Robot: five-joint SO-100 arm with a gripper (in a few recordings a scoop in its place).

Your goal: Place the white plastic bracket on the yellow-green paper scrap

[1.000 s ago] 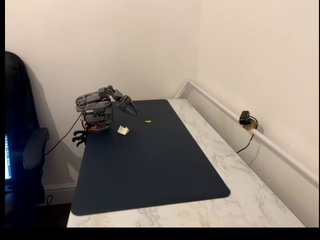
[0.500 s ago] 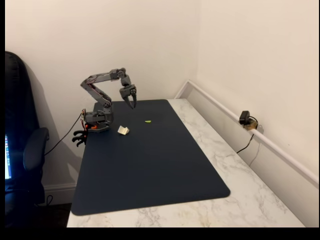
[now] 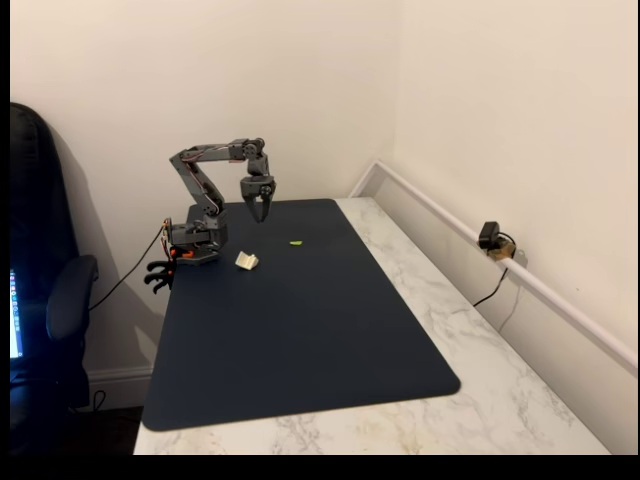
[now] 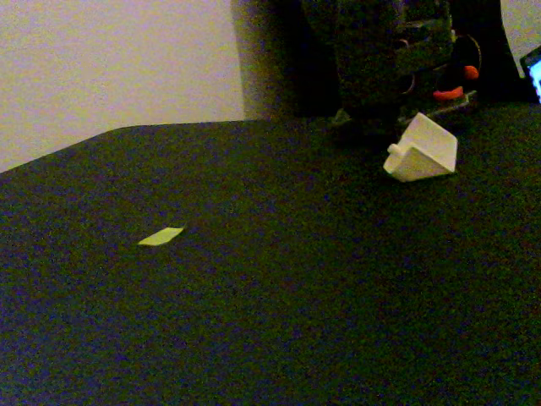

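Your tool point(image 3: 259, 214) hangs in the air above the far end of the dark mat point(image 3: 300, 330), jaws pointed down; open or closed, you cannot tell. White plastic bracket point(image 3: 247, 261) sits on the mat near the arm's base point(image 3: 194, 245). Yellow-green paper scrap point(image 3: 296, 242) lies apart from it, bare mat between. Marble bench point(image 3: 480, 330) beyond; small camera point(image 3: 490, 238) by the wall rail.

In a fixed view the claw point(image 3: 259, 214) hangs above the far end of the mat point(image 3: 300, 330), with the bracket point(image 3: 246, 261) lying on the mat below it and a little to its left, the paper scrap point(image 3: 296, 242) below to its right, the two apart.
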